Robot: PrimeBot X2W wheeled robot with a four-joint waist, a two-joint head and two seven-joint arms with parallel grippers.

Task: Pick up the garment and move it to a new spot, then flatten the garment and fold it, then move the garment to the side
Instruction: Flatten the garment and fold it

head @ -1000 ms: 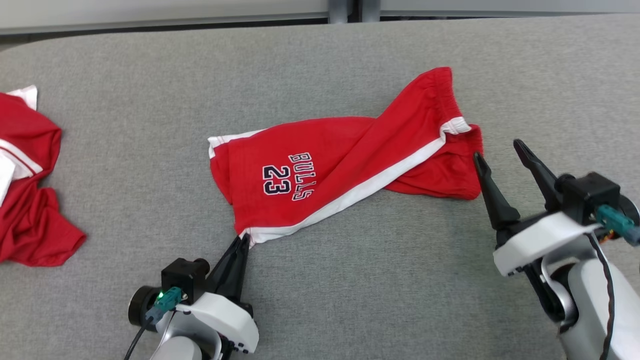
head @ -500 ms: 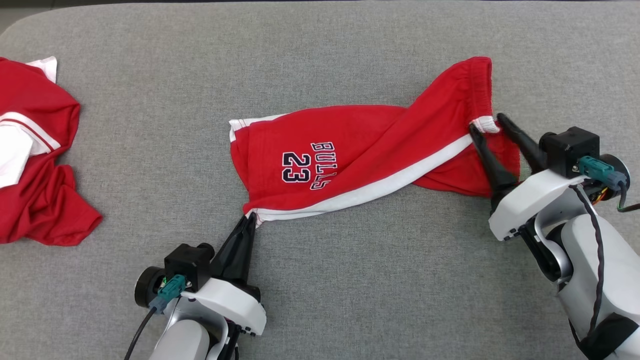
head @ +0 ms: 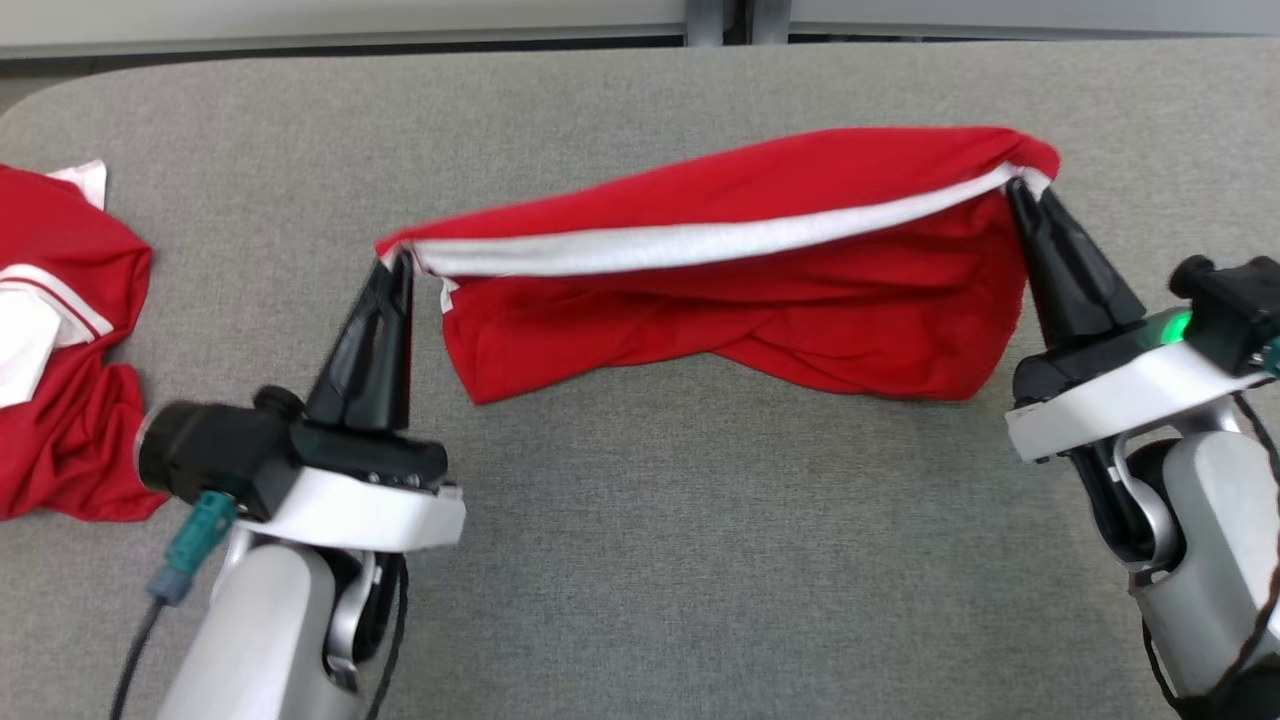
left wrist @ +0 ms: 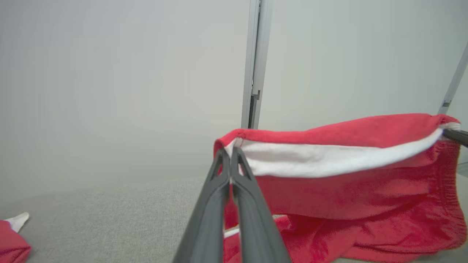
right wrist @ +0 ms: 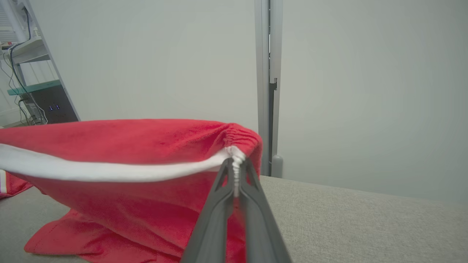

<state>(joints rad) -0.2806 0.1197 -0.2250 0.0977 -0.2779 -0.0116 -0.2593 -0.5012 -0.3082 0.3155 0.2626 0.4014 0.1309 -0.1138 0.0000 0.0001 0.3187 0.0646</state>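
Head view: grey cloth table (head: 700, 560), pale wall (head: 350, 12) behind, left tool (head: 400, 260) and right tool (head: 1028, 188) each clamped on red shorts (head: 760, 300).

grey woven-fabric tabletop (head: 640, 560) spans the whole width, far-left corner rounded. behind it are plain pale grey wall panels (left wrist: 109, 73), split by a vertical grey metal post (right wrist: 268, 73) with a notch partway up. slanted grey metal strut (left wrist: 455, 80) at the right edge of the left wrist view. right wrist view, far left: pale metal shelf rack (right wrist: 31, 45) with a teal shelf, loose cables, and a dark box with small blue lights (right wrist: 55, 106). light is flat and diffuse, shadows soft.
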